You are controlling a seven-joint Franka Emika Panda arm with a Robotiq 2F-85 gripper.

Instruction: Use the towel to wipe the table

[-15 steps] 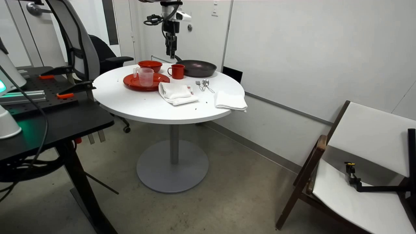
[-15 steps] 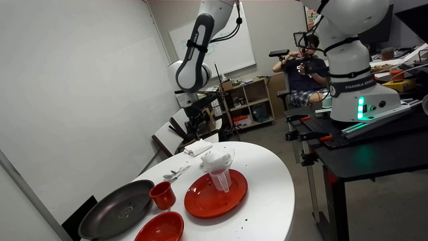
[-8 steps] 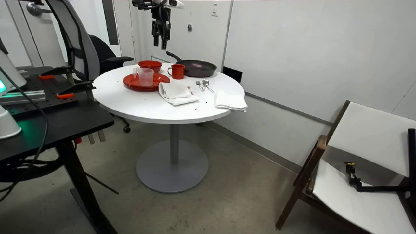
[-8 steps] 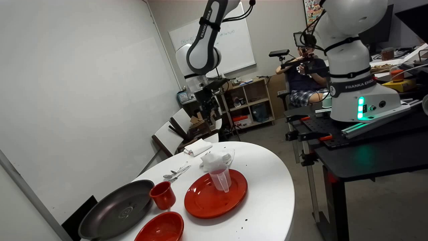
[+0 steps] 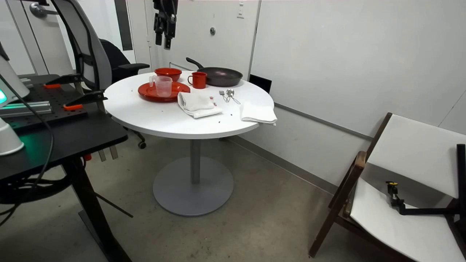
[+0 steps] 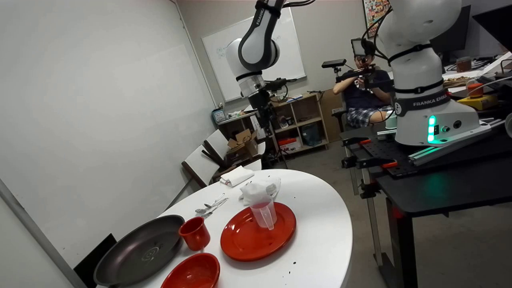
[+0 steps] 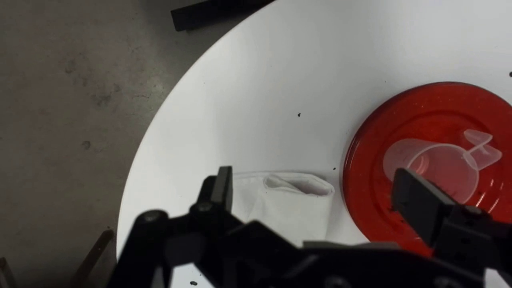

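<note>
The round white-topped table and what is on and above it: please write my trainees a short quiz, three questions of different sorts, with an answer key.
1. Multiple choice: what stands on the round red plate?
A) a red cylindrical mug
B) a translucent plastic cup with a handle
C) a round dark frying pan

2. True or false: the black two-fingered gripper is open and holds nothing.

3. Fill in the blank: one folded white cloth lies beside the plate; another white cloth lies at the ____ of the round white table.

Key: 1. B; 2. True; 3. edge

Pincer (image 5: 163, 44) raised, shifted nearer the robot base (image 6: 436, 120)
</note>
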